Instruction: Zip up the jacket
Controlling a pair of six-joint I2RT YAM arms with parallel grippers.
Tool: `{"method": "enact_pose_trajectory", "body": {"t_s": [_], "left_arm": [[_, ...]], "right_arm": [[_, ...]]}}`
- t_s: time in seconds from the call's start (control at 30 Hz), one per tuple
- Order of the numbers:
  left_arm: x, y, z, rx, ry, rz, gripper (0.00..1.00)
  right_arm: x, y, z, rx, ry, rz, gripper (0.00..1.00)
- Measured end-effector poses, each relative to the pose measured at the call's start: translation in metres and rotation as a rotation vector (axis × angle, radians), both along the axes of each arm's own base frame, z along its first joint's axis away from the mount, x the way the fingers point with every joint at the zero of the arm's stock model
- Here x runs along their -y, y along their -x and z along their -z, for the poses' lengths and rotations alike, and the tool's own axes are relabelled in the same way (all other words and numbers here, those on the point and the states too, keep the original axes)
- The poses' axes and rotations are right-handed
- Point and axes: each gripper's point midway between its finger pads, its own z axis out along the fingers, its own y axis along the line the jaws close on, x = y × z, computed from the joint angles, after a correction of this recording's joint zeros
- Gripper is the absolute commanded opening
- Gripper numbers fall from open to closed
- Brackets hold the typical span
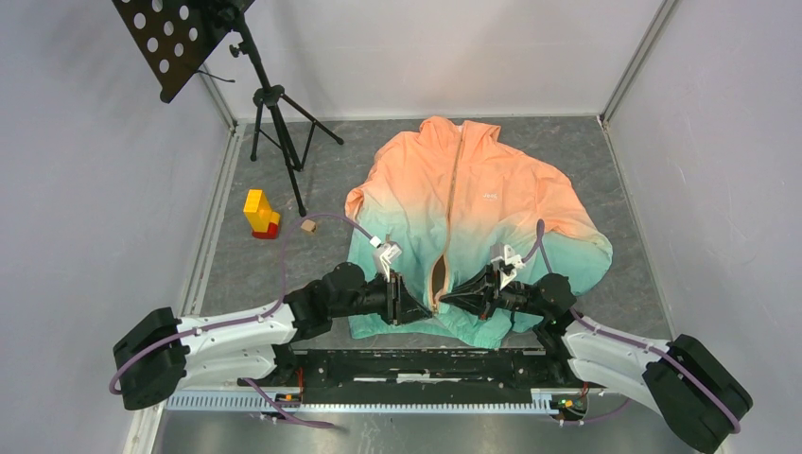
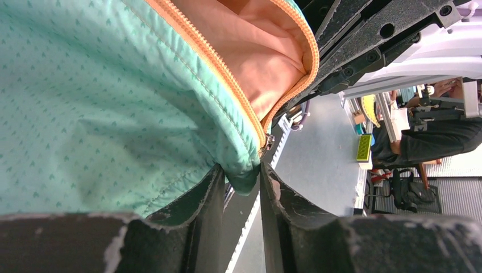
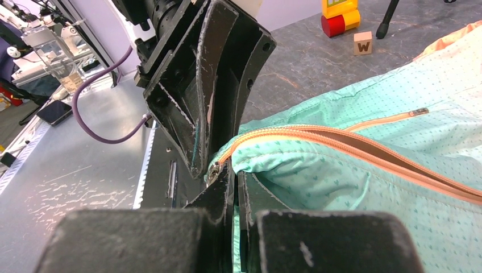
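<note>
The jacket (image 1: pixel 473 189) lies flat on the table, peach at the top and teal at the bottom. Its tan centre zipper (image 1: pixel 452 218) gapes open near the bottom hem. My left gripper (image 1: pixel 419 310) is at the hem just left of the zipper. In the left wrist view it (image 2: pixel 241 173) pinches a teal hem corner (image 2: pixel 245 170). My right gripper (image 1: pixel 446 301) is at the hem just right of the zipper. In the right wrist view it (image 3: pixel 235 170) is shut on teal fabric, next to the metal zipper slider (image 3: pixel 215 170). The two grippers' fingertips almost touch.
A black tripod music stand (image 1: pixel 274 104) stands at the back left. A yellow-and-red block (image 1: pixel 260 215) and a small wooden cube (image 1: pixel 307 226) sit left of the jacket. A black rail (image 1: pixel 416 364) runs along the near edge, just below the hem.
</note>
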Motion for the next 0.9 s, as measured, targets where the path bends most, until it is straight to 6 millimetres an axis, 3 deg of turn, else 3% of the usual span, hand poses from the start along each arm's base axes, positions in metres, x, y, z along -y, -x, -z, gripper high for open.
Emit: {"method": "enact_pose_trajectory", "body": {"t_s": [0.23,0.6,0.9], "left_arm": [[0.002,-0.001,-0.003,0.015,0.001,0.008,0.02],[0.006,-0.003,-0.008,0.068,-0.009,0.038,0.02],[0.003,0.0,-0.005,0.068,-0.018,0.061,0.02]], "right_arm": [[-0.001,0.0,-0.004,-0.015,-0.017,-0.002,0.0],[-0.003,-0.007,-0.021,-0.22,-0.135,0.037,0.0],[-0.006,-0.012,-0.01,-0.353,-0.134,0.052,0.02]]}}
